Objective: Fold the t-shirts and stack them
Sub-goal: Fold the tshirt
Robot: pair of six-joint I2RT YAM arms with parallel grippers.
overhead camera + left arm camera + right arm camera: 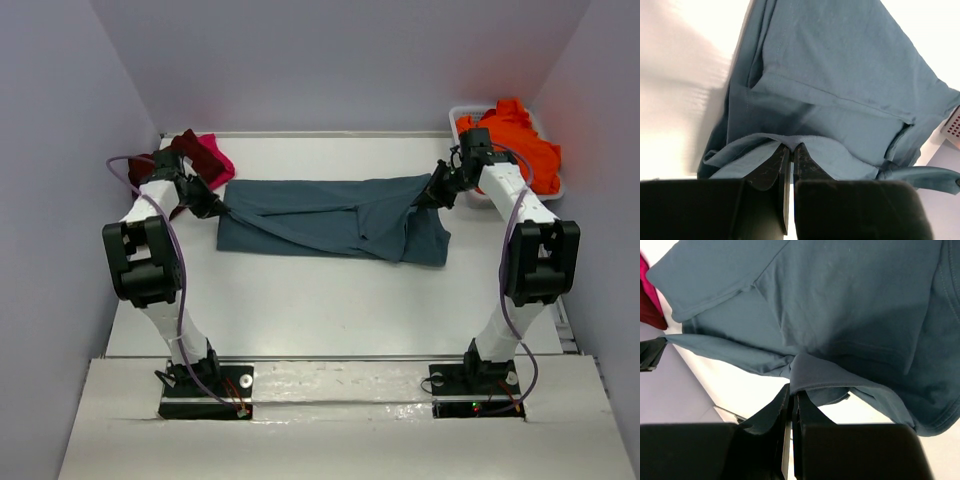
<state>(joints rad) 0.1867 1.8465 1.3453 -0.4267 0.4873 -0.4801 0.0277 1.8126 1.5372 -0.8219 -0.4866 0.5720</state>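
Two tools [216,207] [428,196] on one teal t-shirt [320,228]

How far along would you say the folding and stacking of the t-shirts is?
Nothing looks neatly stacked yet. In hand: the teal-blue t-shirt lies partly folded mid-table, the left gripper and right gripper each pinching one end. Remaining: the orange t-shirt sits crumpled in the white tub, and the maroon t-shirt and pink t-shirt lie bunched at the far-left corner.

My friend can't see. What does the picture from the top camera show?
A teal-blue t-shirt lies stretched on a white table, the left pincer pinching one end and the right pincer the other. A pink shirt and a maroon shirt lie bunched back left; an orange shirt sits in a white tub back right.
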